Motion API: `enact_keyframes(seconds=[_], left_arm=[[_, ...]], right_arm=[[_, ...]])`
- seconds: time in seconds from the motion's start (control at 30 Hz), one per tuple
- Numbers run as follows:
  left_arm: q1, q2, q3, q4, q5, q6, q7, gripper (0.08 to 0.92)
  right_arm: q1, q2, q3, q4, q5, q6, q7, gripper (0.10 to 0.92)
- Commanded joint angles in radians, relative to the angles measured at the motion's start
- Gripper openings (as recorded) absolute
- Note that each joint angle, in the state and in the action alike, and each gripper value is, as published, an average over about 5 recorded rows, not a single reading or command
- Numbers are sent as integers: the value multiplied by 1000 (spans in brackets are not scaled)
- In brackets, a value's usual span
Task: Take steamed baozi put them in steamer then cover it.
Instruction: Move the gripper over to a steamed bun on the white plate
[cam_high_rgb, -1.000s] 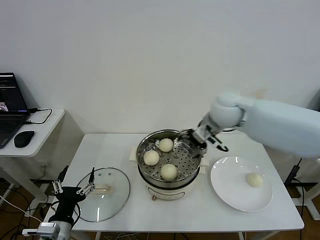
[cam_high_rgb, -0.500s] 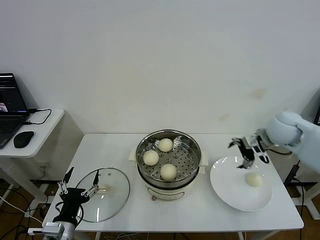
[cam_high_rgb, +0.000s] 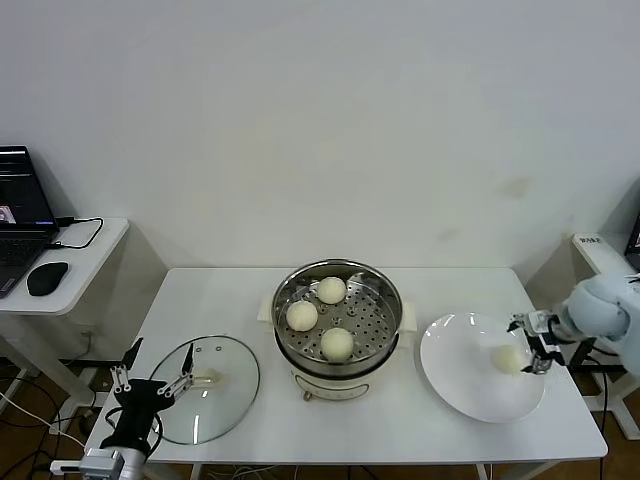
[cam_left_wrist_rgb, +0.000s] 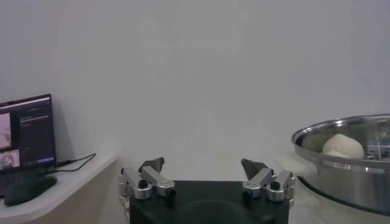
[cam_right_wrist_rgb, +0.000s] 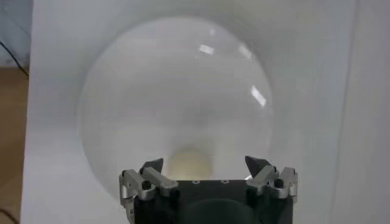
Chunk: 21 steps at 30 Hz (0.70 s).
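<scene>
A: What's at the far left of the table?

B: The left gripper (cam_high_rgb: 152, 381), held well above the table's front left corner with its jaws spread wide and nothing between them. Just beside it lies the cover (cam_high_rgb: 205, 388), flat on the white table (cam_high_rgb: 400, 420) with its handle up.

A: Which way does the handle run?

B: The cream handle (cam_high_rgb: 207, 378) is oblong, and its long axis runs roughly left to right across the lid, one end towards the left gripper.

A: And in the middle?

B: The steamer (cam_high_rgb: 338, 318) stands upright on its white base, mouth open to the ceiling. Three steamed baozi (cam_high_rgb: 337, 343) sit apart on the perforated floor: one at the back, one at the left, one at the front. Being round, they show no clear long axis.

A: The right side?

B: A white plate (cam_high_rgb: 470, 385) sits near the steamer, carrying the fourth bun (cam_high_rgb: 507, 358) towards its right part. The right gripper (cam_high_rgb: 537, 343) is at the plate's right edge, pointing in at that bun, jaws wide. In its wrist view the bun (cam_right_wrist_rgb: 189, 165) lies between the open fingertips (cam_right_wrist_rgb: 152, 165); whether they touch it I cannot tell.
</scene>
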Motion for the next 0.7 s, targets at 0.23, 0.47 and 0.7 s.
enact_keyframes(seconds=[0.23, 0.47, 0.7], left_arm=[[12, -8, -10, -4, 2, 0, 0, 823], [10, -11, -9, 0, 4, -1, 0, 823], [11, -10, -11, 1, 3, -1, 1, 823]], right_arm=[[-109, 113, 94, -164, -84, 4, 22, 823], [-90, 155, 92, -206, -104, 6, 43, 823], [-91, 165, 88, -201, -102, -8, 35, 804]])
